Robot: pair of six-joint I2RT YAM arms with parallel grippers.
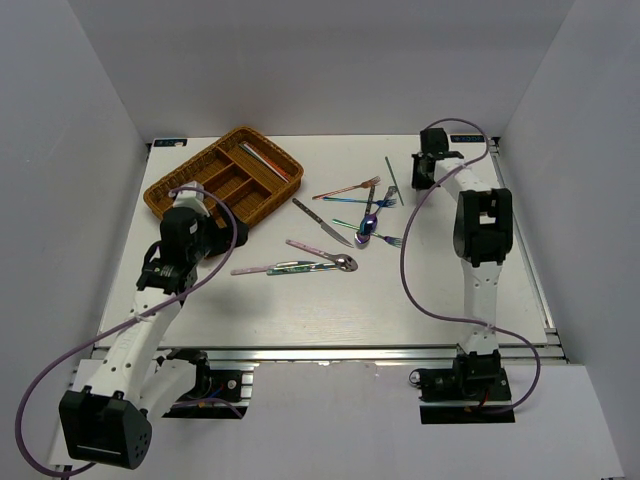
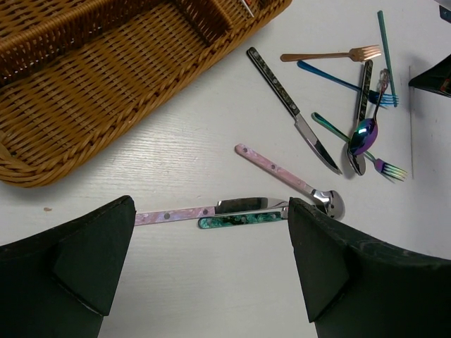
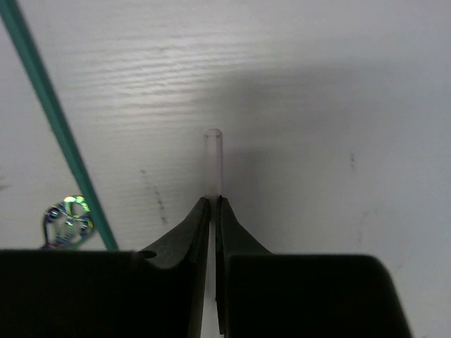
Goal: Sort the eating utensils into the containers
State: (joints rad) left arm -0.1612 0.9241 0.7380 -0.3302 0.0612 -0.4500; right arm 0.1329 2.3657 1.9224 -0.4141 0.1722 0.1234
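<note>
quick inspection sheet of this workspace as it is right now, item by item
surface: white table, no spills seen
job's things: wicker tray at the far left, thin red and green sticks in one compartment; loose mid-table are a pink-handled knife, dark-handled knife, rose-gold fork, iridescent spoon and green chopstick, among others
clutter: nothing seen
end effectors: left end effector open above the pink-handled knife; right end effector shut on a pale chopstick
cables: purple cables, one along each arm
surroundings: white walls on three sides
</note>
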